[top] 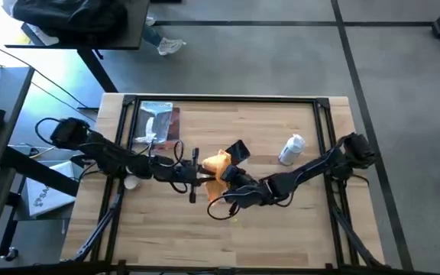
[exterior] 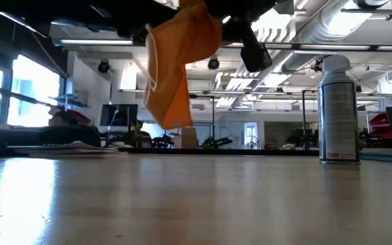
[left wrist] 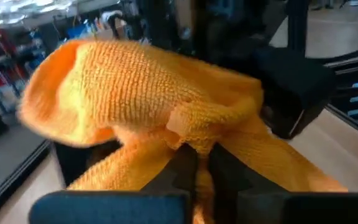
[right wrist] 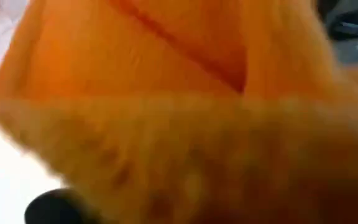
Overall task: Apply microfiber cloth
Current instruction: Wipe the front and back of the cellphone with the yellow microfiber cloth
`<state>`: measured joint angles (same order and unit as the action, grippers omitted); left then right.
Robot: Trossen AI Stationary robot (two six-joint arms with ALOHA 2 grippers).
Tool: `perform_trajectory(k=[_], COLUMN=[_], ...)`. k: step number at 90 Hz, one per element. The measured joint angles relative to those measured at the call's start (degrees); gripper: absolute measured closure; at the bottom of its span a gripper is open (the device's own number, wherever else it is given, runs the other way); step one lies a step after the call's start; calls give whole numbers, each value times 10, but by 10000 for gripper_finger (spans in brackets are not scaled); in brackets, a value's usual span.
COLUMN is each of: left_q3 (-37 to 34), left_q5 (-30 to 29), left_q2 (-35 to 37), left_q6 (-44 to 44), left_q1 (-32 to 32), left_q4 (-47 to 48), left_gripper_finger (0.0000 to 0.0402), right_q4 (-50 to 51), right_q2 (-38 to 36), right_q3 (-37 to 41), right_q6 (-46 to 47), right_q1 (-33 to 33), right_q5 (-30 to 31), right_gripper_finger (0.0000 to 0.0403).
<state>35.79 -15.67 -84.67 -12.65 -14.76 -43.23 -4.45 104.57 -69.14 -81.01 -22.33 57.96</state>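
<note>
Left gripper [top: 198, 177]: reaches in from the table's left side to the middle; in the left wrist view its dark fingers [left wrist: 185, 171] are pinched together on a fold of the microfiber cloth [left wrist: 148, 106], with fabric bunched between and above them.
Right gripper [top: 231, 177]: reaches in from the right side and meets the cloth at the middle of the table; its own wrist view is filled with orange fabric [right wrist: 179, 93], so whether its fingers are parted or closed cannot be told.
Microfiber cloth: orange-yellow, held between the two grippers; in the low view it hangs in loose folds [exterior: 175, 61] clear of the table top, not touching the wood.
Black phone [top: 238, 150]: a dark, flat rectangle just beside the cloth, on its far side, seen from above; in the low view a dark slab [exterior: 254, 51] shows tilted near the cloth, above the table.
Spray can [exterior: 337, 112]: white and silver, standing upright on the table, to the right of the grippers and apart from them.
Silvery packet [top: 156, 124]: lies flat near the far left corner, with a brown edge along one side, well apart from the cloth.
Table [top: 281, 229]: light wooden top with a dark frame along its edges.
</note>
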Motion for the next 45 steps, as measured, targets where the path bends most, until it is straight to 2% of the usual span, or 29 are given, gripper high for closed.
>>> perform_trajectory(k=[11,20,45], left_q3=[14,15,15], left_q5=[-2,-29,-43], left_q2=[-14,-12,52], left_q6=[-8,-9,-4], left_q1=[0,-1,1], left_q4=[13,33,127], left_gripper_finger=[398,398,398], right_q4=[3,7,15], right_q2=[0,0,0], right_q3=[0,1,-1], right_q6=[14,28,77], right_q1=[2,1,-16], right_q5=[-2,-5,-12], right_gripper_finger=[403,403,403])
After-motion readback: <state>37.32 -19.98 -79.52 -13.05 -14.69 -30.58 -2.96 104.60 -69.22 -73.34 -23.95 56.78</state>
